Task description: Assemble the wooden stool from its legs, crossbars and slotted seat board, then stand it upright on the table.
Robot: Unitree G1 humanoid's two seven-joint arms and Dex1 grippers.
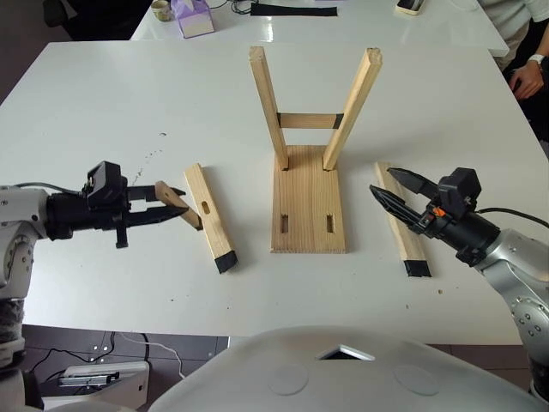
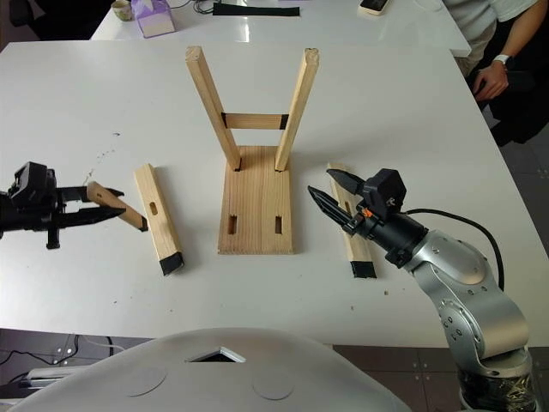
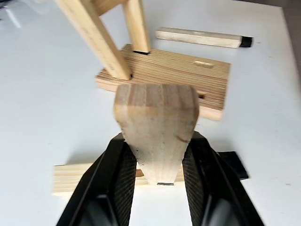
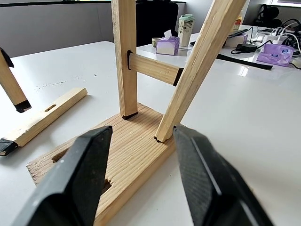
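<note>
Pinching a short pale wooden crossbar (image 1: pixel 190 216), the left tool (image 1: pixel 176 204) sits mid-left; the right tool (image 1: pixel 380 178) is spread, mid-right.

The table (image 1: pixel 103 112) is viewed from above by both eye views, set side by side on the head and aimed forward and down. Almost the whole scene is shared by them, the seat board (image 1: pixel 309 206) being placed further left in the right eye view. The left wrist view is taken low and very close behind the left gripper (image 3: pixel 158 141) and the crossbar (image 3: pixel 155 113) clamped in it, aimed across the table. The right wrist view is taken equally low behind the right gripper (image 4: pixel 143 132). The board and upright legs (image 4: pixel 124 56) are seen by both from opposite sides.
</note>
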